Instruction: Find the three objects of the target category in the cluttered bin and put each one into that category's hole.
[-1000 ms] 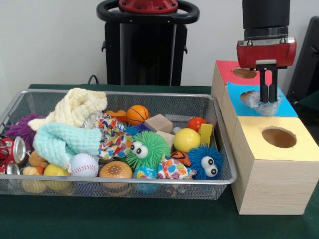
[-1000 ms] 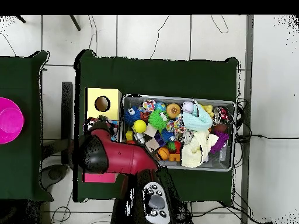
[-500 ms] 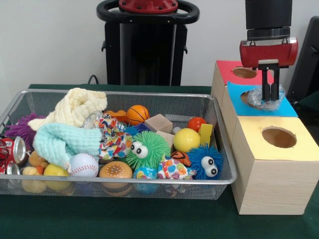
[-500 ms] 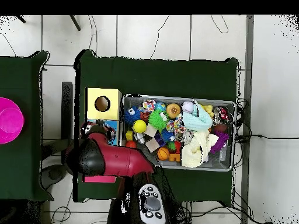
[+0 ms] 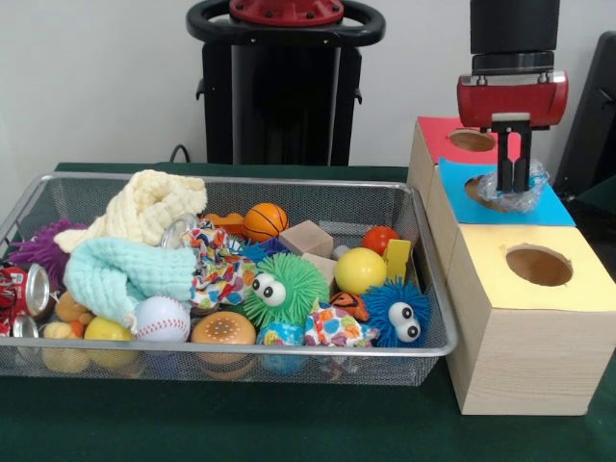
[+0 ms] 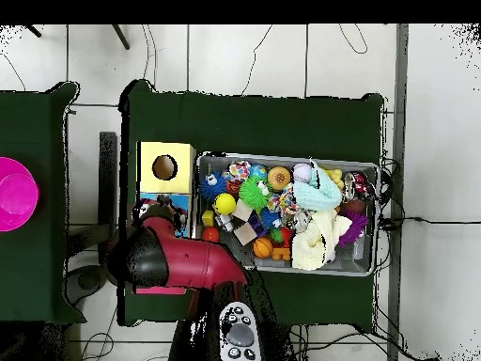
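Table (image 5: 289,433): dark green cloth against a pale wall; in the overhead view it stands on a tiled floor.
Wire bin (image 5: 221,361): left of the wooden boxes, heaped with toys and cloths.
Bin contents: cream cloth (image 5: 144,207), mint cloth (image 5: 120,274), baseball (image 5: 161,319), small basketball (image 5: 265,220), green fuzzy ball with eyes (image 5: 284,287), blue fuzzy ball with eyes (image 5: 399,312), yellow ball (image 5: 360,270), wooden block (image 5: 306,238).
Wooden boxes (image 5: 525,337): three in a row beside the bin, topped yellow (image 5: 539,289), blue (image 5: 452,197) and red (image 5: 435,135), each with a round hole.
Gripper (image 5: 511,185): directly above the blue box's hole, fingers close together and pinching a crumpled clear plastic wrap (image 5: 529,195).
Plastic wrap: sits at the mouth of the blue box's hole, held between the fingers.
Arm (image 6: 183,263): in the overhead view, red and black, covering the red box.
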Tool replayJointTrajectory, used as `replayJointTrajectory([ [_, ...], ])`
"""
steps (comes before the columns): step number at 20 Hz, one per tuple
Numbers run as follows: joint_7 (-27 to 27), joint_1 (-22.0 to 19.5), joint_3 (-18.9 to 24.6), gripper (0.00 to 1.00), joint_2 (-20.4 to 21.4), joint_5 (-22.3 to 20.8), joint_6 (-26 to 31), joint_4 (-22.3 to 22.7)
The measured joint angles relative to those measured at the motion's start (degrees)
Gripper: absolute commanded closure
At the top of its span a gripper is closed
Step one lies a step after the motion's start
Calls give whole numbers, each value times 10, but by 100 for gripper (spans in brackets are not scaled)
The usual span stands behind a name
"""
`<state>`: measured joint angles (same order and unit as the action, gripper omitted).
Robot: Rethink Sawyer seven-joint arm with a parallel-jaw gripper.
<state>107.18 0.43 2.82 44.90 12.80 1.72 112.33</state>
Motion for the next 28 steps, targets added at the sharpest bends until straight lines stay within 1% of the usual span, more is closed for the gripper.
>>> replayJointTrajectory([
  [8, 0, 28, -49, 100, -14, 0, 0, -1],
  [14, 0, 29, -65, 100, -24, 0, 0, -1],
  [20, 0, 28, -73, 100, -22, 0, 1, -2],
  [25, 0, 26, -74, 100, -16, 0, 18, -6],
  [28, 0, 25, -76, 100, -5, 0, 53, -12],
])
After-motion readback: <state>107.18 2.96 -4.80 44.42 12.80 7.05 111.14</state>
